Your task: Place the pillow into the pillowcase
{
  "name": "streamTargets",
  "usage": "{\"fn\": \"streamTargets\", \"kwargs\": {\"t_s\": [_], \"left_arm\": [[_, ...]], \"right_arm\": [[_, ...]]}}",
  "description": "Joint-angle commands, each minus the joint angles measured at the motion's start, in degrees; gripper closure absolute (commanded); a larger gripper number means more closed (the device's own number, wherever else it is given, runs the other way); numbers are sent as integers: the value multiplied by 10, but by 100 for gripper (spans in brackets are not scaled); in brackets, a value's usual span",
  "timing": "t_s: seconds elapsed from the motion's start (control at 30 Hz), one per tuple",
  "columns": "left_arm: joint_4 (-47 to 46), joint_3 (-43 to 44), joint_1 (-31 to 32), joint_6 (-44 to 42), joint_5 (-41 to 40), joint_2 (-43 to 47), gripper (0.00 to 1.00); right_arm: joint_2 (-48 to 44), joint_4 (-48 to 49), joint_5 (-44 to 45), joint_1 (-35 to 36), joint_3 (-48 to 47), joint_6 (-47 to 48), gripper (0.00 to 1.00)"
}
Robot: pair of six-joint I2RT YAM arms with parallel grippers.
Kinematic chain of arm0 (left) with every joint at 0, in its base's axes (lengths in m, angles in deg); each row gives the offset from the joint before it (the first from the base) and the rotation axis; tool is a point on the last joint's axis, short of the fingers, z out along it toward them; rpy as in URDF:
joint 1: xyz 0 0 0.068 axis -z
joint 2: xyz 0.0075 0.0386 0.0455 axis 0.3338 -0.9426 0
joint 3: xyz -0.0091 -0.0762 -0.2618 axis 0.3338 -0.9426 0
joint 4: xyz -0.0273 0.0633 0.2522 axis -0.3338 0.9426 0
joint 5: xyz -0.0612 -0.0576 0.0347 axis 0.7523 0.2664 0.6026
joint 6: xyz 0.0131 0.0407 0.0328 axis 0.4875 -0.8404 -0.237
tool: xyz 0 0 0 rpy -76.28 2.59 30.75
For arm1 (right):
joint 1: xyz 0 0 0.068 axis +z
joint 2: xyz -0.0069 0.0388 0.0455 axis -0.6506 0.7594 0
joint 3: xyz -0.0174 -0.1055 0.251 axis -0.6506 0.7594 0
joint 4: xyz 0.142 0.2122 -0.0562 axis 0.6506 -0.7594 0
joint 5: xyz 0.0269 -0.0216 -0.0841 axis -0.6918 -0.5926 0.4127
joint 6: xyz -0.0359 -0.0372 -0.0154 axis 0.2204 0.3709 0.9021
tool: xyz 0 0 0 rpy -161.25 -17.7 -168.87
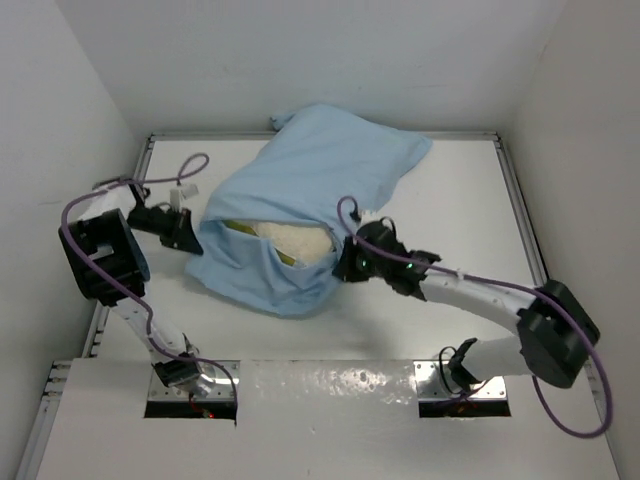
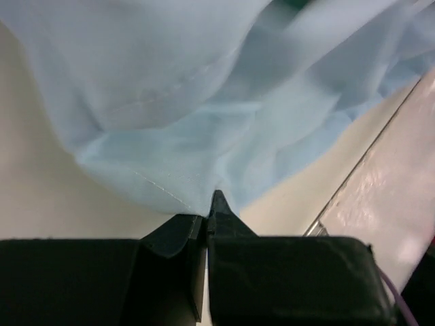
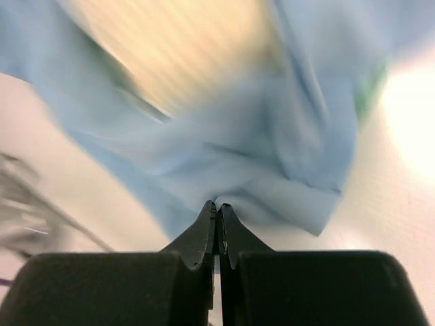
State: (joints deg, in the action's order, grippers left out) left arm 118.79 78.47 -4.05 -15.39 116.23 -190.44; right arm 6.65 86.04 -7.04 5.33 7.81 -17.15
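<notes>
At pillowcase (image 1: 320, 170) mouth, cloth pinched in shut left gripper (image 2: 212, 204) and right gripper (image 3: 216, 212); pillow (image 1: 290, 240) end exposed. Insertion judged nearly done; next, cloth to be drawn evenly over end.
</notes>
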Motion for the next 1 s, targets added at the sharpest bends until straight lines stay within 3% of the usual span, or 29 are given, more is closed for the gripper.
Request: {"fn": "streamTargets", "kwargs": {"t_s": [0.0,0.07,0.1,0.17,0.2,0.23,0.27,0.3,0.33,0.37,0.4,0.47,0.57,0.8,0.93,0.97], "left_arm": [[66,168,-24,11,130,113,100],[64,266,-26,52,149,134,100],[65,393,-30,101,155,132,100],[24,540,-38,178,168,103,100],[-19,666,-54,288,173,96,100],[-78,696,-68,358,182,108,100],[-279,693,-85,433,211,129,100],[-438,596,-127,650,229,162,100],[-625,522,-151,798,242,225,100],[-943,453,-187,979,230,236,100],[-946,496,-191,977,224,230,100],[-794,666,-191,917,216,177,100],[-881,634,-194,976,209,195,100],[-867,625,-195,943,205,229,100],[-933,621,-193,958,213,230,100],[-946,613,-185,971,218,231,100]], "right_arm": [[-78,28,-21,-41,-173,-2,100],[-92,17,-24,-65,-256,26,100],[-92,-16,-23,-86,-348,41,100],[-76,-49,10,-94,-453,115,100],[-65,-86,21,-96,-570,142,100],[-52,-103,28,-95,-630,185,100],[-40,-117,37,-96,-681,204,100],[-19,-131,51,-96,-768,220,100],[-12,-133,58,-95,-801,236,100],[-8,-128,72,-96,-835,259,100],[-11,-123,84,-95,-843,267,100],[-22,-101,95,-96,-842,283,100],[-51,-82,96,-96,-815,282,100],[-73,-117,85,-96,-783,279,100],[-32,-172,4,-95,-771,303,100],[7,-208,-60,-82,-786,324,84]]}}
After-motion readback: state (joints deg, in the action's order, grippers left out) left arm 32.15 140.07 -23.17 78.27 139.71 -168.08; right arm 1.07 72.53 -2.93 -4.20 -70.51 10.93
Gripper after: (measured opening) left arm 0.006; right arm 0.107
